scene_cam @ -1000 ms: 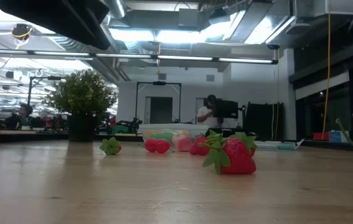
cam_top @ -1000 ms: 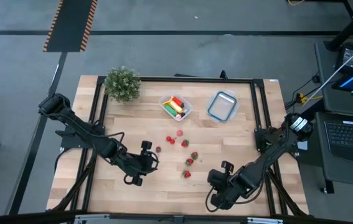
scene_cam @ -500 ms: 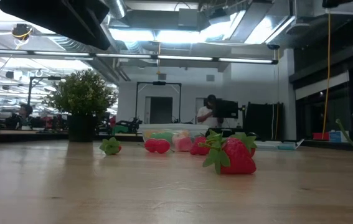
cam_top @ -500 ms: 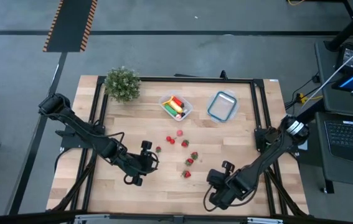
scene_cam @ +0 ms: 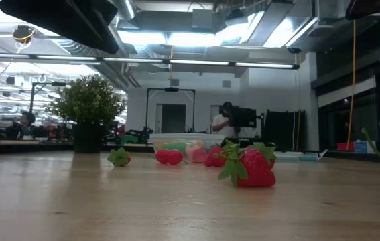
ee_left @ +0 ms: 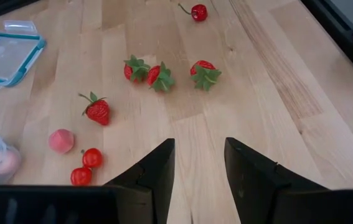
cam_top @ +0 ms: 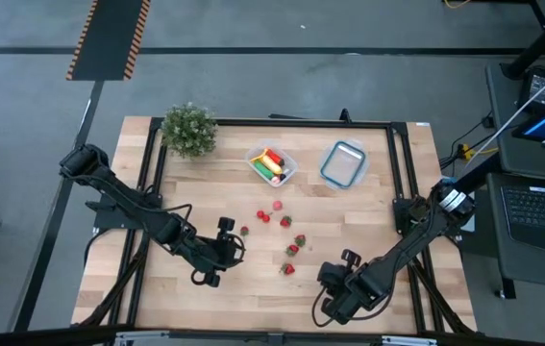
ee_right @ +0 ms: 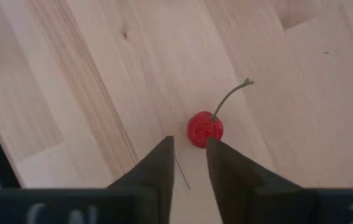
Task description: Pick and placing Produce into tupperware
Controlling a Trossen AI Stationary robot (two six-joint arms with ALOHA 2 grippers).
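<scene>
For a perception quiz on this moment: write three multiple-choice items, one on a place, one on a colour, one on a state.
1. Where does the cherry lie?
A. on the bare wood, just ahead of the right gripper
B. on the floor
C. on a plate

2. What colour is the rim of the clear piece beside the tupperware?
A. red
B. blue
C. yellow

3. How do the fingers of the left gripper stand?
A. shut on a spoon
B. apart, with nothing between them
C. shut tight, touching

Answers:
1. A: the right wrist view shows it on the wood just past the fingertips.
2. B: the high view shows a blue edge.
3. B: the left wrist view shows bare table through the gap.
</scene>
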